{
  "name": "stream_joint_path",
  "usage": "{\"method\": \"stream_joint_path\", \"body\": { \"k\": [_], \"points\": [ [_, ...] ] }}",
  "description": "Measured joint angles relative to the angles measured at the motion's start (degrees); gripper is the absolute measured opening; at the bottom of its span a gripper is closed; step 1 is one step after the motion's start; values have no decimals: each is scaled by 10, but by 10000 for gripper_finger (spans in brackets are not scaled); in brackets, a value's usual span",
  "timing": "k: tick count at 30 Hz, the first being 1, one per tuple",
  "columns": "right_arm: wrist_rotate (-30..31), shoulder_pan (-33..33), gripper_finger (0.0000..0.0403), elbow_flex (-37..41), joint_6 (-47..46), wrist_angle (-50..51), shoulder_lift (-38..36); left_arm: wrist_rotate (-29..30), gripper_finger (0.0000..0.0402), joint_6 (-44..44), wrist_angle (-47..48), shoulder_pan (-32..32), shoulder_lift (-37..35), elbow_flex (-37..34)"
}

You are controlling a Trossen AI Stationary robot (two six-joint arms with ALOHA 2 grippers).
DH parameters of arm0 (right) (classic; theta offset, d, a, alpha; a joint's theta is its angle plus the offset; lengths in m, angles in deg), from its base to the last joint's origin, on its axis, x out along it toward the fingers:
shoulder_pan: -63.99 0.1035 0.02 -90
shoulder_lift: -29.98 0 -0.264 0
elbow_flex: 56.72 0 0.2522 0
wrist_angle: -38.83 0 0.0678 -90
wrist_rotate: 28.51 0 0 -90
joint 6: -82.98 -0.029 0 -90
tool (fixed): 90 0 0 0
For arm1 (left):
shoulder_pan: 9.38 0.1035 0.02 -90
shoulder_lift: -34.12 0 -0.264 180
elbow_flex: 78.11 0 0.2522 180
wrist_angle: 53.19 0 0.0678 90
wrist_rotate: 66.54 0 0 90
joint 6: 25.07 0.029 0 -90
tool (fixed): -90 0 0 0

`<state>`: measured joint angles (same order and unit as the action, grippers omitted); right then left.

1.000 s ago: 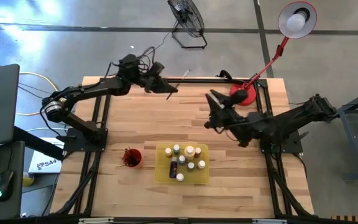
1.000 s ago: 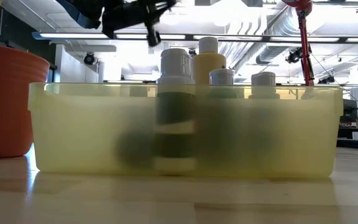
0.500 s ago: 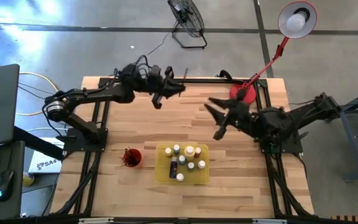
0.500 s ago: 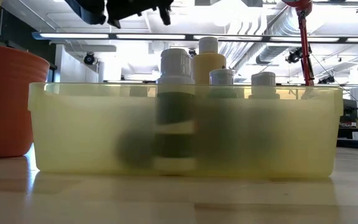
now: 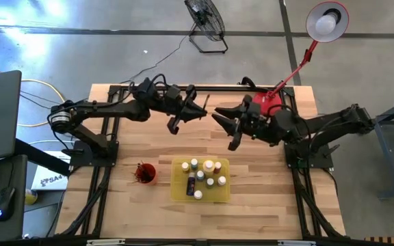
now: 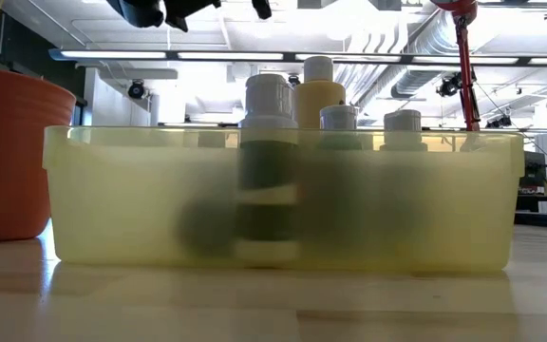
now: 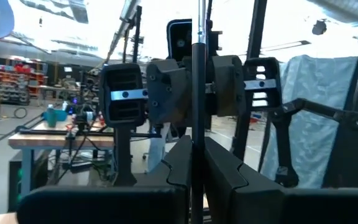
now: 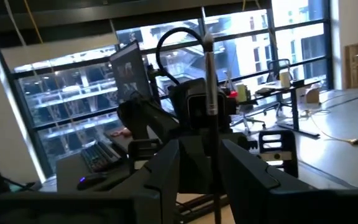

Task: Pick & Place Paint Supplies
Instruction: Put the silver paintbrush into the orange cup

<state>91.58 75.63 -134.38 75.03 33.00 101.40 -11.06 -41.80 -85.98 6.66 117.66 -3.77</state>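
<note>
My left gripper point(image 5: 200, 113) point(image 7: 194, 152) is high over the table's far middle, shut on a thin dark paintbrush point(image 7: 197, 74) point(image 8: 209, 81) with a silver ferrule. My right gripper point(image 5: 223, 121) point(image 8: 207, 158) faces it from the right and is open. Its fingers stand just short of the brush without touching it. Several paint bottles point(image 5: 204, 174) with pale caps stand in the yellow tray point(image 5: 180, 188) point(image 6: 112, 209) near the front. A red cup point(image 5: 144, 173) holding brushes stands left of the tray. My left gripper pinches the paintbrush's shaft point(image 7: 197, 134) between its two fingers. The fingers come roughly level from the table's left and lie across the brush. The brush is lifted clear of the table, and both its ends stick out past the fingers.
A red lamp base point(image 5: 269, 102) stands at the far right of the table, just behind my right arm. Bare wood lies between the grippers and the tray. The cup's orange wall point(image 6: 8, 152) shows left of the tray in the low view.
My left gripper has swung toward the table's right and rolled about its own axis, turning the paintbrush with it. My right gripper has rolled too and now faces the left one, close to the brush.
</note>
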Motion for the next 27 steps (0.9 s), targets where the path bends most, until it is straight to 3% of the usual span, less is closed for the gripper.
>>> {"method": "stream_joint_path", "body": {
  "k": [16,27],
  "points": [
    [-22,-12,107,0,-18,2,3,73,21,60,9,-34,0,0],
    [-31,-24,107,0,-23,3,22,81,21,80,113,-34,0,55]
  ]
}}
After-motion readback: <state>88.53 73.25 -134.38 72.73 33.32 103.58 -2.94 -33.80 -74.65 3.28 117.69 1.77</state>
